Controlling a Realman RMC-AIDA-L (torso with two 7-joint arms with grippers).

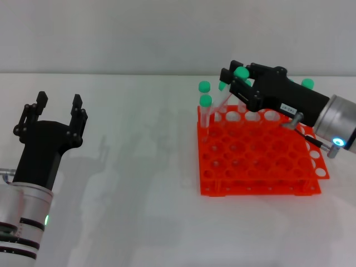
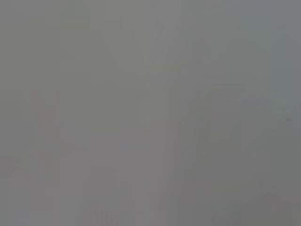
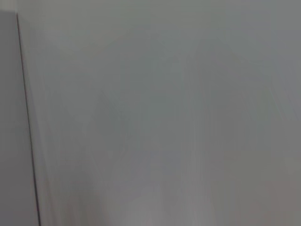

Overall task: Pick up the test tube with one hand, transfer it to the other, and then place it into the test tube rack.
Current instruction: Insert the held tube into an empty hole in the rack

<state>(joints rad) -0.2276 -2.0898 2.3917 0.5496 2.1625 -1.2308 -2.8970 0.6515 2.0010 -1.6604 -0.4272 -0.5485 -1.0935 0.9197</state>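
Test tube, slim clear plastic with a round bright green cap, sits between the fingers of the right gripper, the long slim black one with a small white label, silver wrist and blue light. The fingers are clamped on the tube just under its cap. The tube leans, cap up, its lower end pointing toward the back row of the test tube rack; whether the tip has entered a hole cannot be told from the head view.

Rack: bright orange-red plastic, two-tiered square grid of round holes, lying on the white table right of centre. Other green-capped tubes stand upright along its rear-left corner, near the right gripper. One more green cap shows behind the right arm; its tube is hidden.

Left gripper, black, two fingers with blunt tips, on a thick white-and-silver arm with black bands and a green light, is at the table's left side, well apart from the rack. Its fingers are spread wide with nothing between them.

Left wrist view: flat grey field only, nothing identifiable. Right wrist view: pale grey surface with one thin dark line near an edge; neither tube nor rack visible.
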